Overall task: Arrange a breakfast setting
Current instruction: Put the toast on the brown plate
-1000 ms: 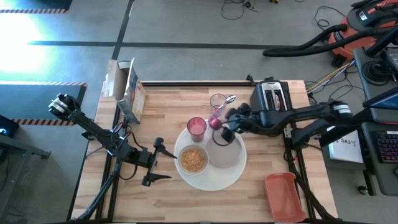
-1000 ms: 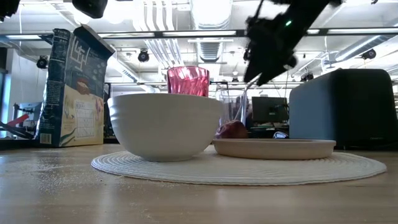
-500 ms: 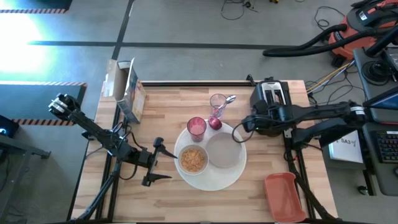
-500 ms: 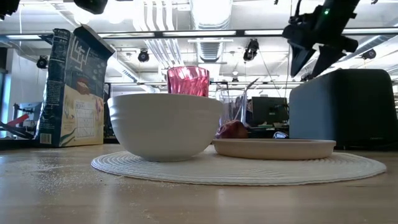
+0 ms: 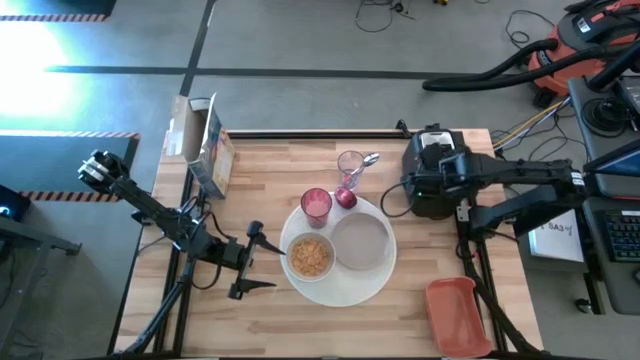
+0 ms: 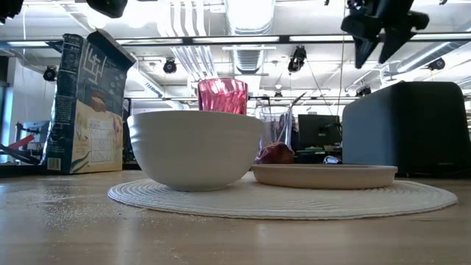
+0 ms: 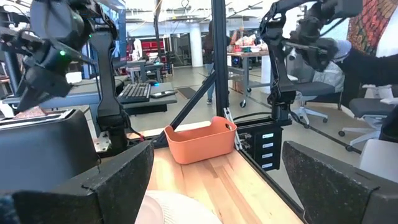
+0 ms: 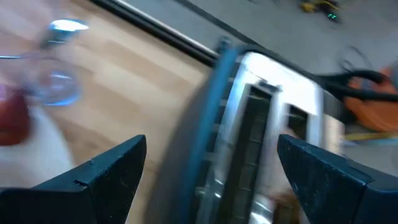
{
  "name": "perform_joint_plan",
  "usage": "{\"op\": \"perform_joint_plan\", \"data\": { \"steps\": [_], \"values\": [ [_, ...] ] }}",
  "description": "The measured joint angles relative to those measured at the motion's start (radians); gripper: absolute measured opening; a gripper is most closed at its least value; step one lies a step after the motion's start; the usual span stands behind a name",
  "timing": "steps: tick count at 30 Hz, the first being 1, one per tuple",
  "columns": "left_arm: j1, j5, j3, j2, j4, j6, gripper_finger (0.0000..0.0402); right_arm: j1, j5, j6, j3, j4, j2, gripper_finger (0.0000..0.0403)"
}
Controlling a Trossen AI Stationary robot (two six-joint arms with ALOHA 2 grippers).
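High view had the big news: the right arm had swung away from the placemat (image 5: 338,292) and across to the back-right corner of the table (image 5: 270,325), where the right gripper (image 5: 432,160) hung above the black toaster (image 5: 438,205), fingers spread and nothing between them. A second earlier it was over the plate's (image 5: 360,245) back rim, beside the red fruit (image 5: 345,197); half a second earlier it was already crossing toward the toaster. The right wrist view looked down past those spread fingers onto the toaster's slots, though whether a toast slice sat inside could not be made out.

Reading that, the fruit looked delivered, lying at the placemat's back edge beside the pink cup (image 5: 316,203), and the toast seemed the next target.

On the mat, nothing else stirred: the white bowl (image 5: 309,258) with cereal sat on its left half, the plate on its right half was bare. Behind the mat, toward the table's back edge, the spoon (image 5: 365,162) rested in a clear glass (image 5: 350,164). The cereal box (image 5: 212,155) stood at the back-left corner, an orange bin (image 5: 458,316) at the front-right.

The left gripper (image 5: 247,262) waited near the table's left edge, beside the mat, its fingers spread wide and empty.
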Motion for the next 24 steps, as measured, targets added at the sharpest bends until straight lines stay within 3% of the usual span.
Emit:
{"op": "perform_joint_plan", "data": {
  "steps": [4, 8, 18, 24],
  "values": [
    [-0.001, 0.0, 0.0, 0.0, -0.007, -0.008, 0.0337, -0.068, -0.003, 0.055, 0.049, -0.142, 0.012, 0.0352],
    [-0.001, 0.0, 0.0, 0.006, -0.014, -0.023, 0.0337, -0.147, -0.092, 0.016, 0.053, -0.143, 0.001, 0.0352],
    [-0.001, 0.0, 0.0, 0.041, -0.015, -0.032, 0.0337, -0.33, -0.155, -0.099, 0.022, -0.149, 0.001, 0.0351],
    [-0.001, 0.0, 0.0, 0.042, -0.014, -0.03, 0.0337, -0.408, -0.191, -0.152, 0.022, -0.149, 0.0, 0.0326]
  ]
}}
